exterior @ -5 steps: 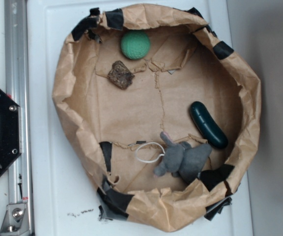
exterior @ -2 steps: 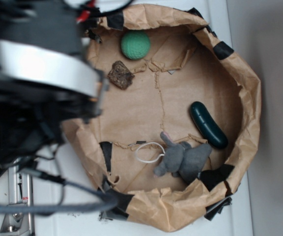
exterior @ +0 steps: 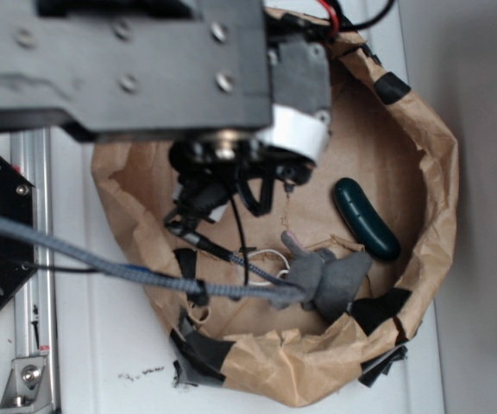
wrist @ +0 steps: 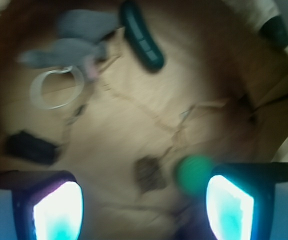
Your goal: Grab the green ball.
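The green ball [wrist: 194, 173] shows only in the wrist view, as a blurred round green spot on the brown paper floor. It lies just inside the right fingertip [wrist: 229, 205] and some way beneath it. My gripper [wrist: 144, 207] is open, its two bright fingers wide apart with nothing between them. In the exterior view my arm [exterior: 145, 60] reaches over the upper left of the paper bowl [exterior: 430, 172] and hides the ball.
A dark green cucumber-shaped object [exterior: 366, 219] lies at the bowl's right. A grey plush toy [exterior: 326, 278] with a white ring [exterior: 261, 259] sits at the lower middle. A brown chunk [wrist: 150, 173] lies close left of the ball. The crumpled paper walls stand all round.
The arm has swung in from the left over the bowl. It now covers the ball and the brown chunk in the exterior view. The objects have not moved.
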`<state>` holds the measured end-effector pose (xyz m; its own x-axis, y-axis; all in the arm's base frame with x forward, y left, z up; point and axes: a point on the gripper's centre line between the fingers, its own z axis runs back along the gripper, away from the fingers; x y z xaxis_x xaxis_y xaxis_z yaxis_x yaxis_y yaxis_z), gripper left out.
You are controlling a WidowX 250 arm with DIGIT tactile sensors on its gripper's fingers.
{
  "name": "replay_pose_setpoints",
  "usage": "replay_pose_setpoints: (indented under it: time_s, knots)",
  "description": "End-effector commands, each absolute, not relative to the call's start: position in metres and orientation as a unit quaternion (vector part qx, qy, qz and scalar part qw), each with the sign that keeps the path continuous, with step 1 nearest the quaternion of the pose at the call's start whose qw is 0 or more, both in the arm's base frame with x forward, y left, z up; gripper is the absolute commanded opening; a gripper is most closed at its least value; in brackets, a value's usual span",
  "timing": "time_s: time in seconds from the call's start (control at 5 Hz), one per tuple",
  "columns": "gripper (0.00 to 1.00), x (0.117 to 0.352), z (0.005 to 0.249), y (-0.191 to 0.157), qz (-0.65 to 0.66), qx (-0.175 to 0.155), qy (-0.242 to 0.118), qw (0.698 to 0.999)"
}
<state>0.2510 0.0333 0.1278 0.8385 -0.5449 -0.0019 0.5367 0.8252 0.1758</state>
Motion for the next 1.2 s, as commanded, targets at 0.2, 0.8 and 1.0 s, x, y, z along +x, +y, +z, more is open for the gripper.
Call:
replay_pose_setpoints:
  time_s: [0.2,0.8,1.0]
  knots:
    - [1.00,0.251,0.080,0.044,-0.466,0.084,0.002,0.881]
    - [1.00,0.248,0.068,0.082,-0.488,0.091,0.044,0.867]
    - [1.00,0.246,0.053,0.079,-0.495,0.088,0.062,0.862]
